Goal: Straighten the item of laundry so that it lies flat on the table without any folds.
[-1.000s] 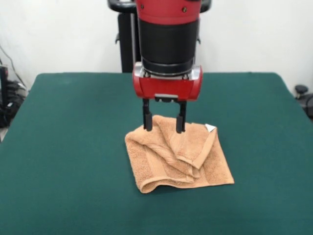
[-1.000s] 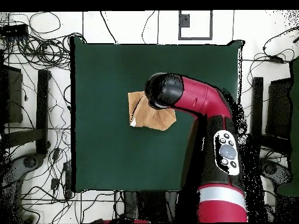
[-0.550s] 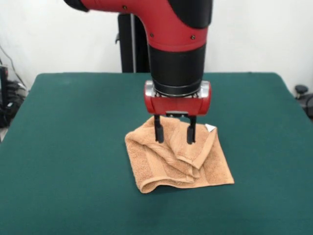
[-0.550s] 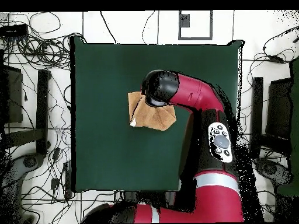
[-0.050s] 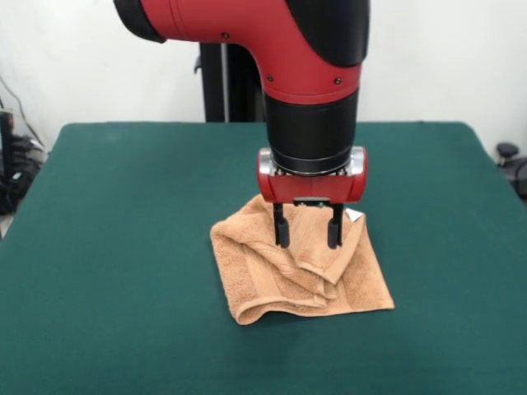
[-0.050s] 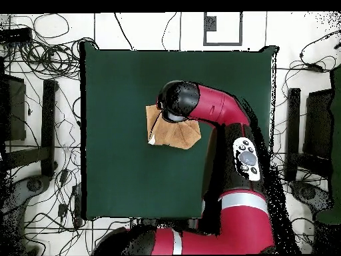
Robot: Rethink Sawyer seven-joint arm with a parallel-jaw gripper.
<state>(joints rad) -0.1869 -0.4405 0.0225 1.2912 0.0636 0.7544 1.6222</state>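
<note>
The item of laundry (image 5: 280, 276), an orange-tan terry towel, lies crumpled on the dark green table (image 5: 123, 247), with raised folds across its middle and a rolled lip at its front edge. A small white tag (image 5: 354, 216) pokes out at its right rear corner. My gripper (image 5: 309, 233) hangs open just over the towel's rear part, its two black fingers apart with nothing between them. From overhead, the arm's head covers part of the towel (image 6: 176, 135), and the gripper itself is hidden beneath it.
Cables and equipment (image 6: 40, 100) lie on the floor round the table. My red arm (image 6: 230, 127) reaches across the table's right half in the overhead view.
The gripper has moved to the right in the front view and come lower over the towel, staying open. The towel has not moved.
</note>
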